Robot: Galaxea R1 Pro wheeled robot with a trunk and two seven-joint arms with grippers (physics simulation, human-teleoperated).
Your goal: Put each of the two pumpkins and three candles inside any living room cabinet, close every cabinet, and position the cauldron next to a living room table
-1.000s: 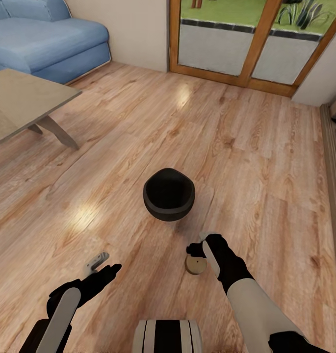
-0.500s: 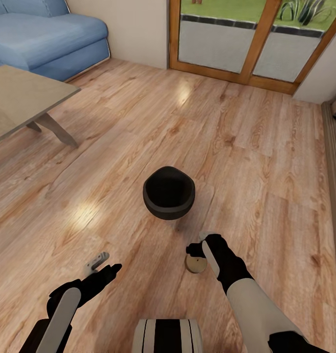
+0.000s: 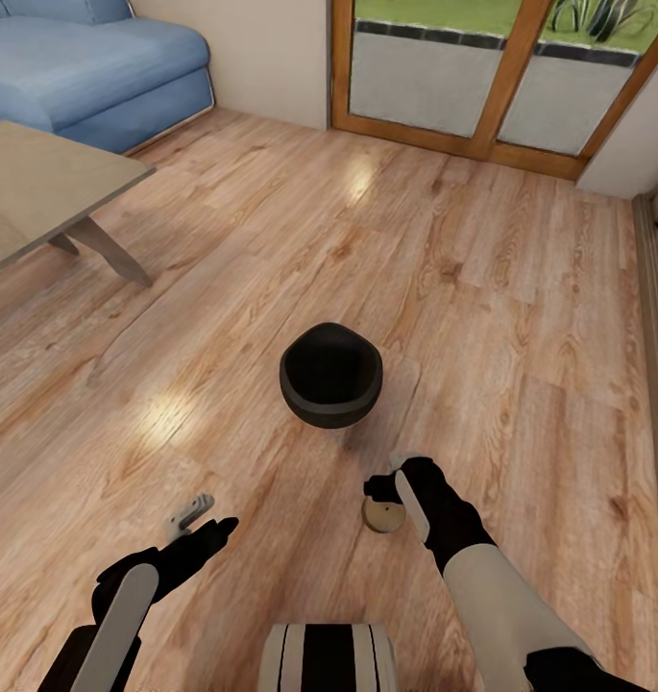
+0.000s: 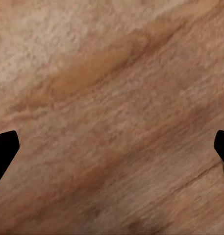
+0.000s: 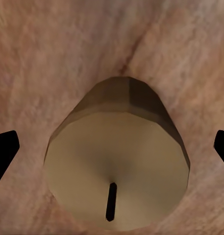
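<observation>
Hovering right gripper (image 3: 384,485), fingers spread wide, sits directly above the candle (image 5: 116,171) for a top-down grab, cauldron (image 3: 330,377) just ahead of it; left gripper (image 3: 202,514) idles open over bare floor (image 4: 112,98).

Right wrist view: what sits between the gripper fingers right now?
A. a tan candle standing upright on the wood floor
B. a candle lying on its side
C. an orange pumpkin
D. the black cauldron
A. The right wrist view looks down onto the flat top and dark wick of a tan candle standing on the floor, and the head view shows the right gripper just above it, short of the cauldron.
</observation>
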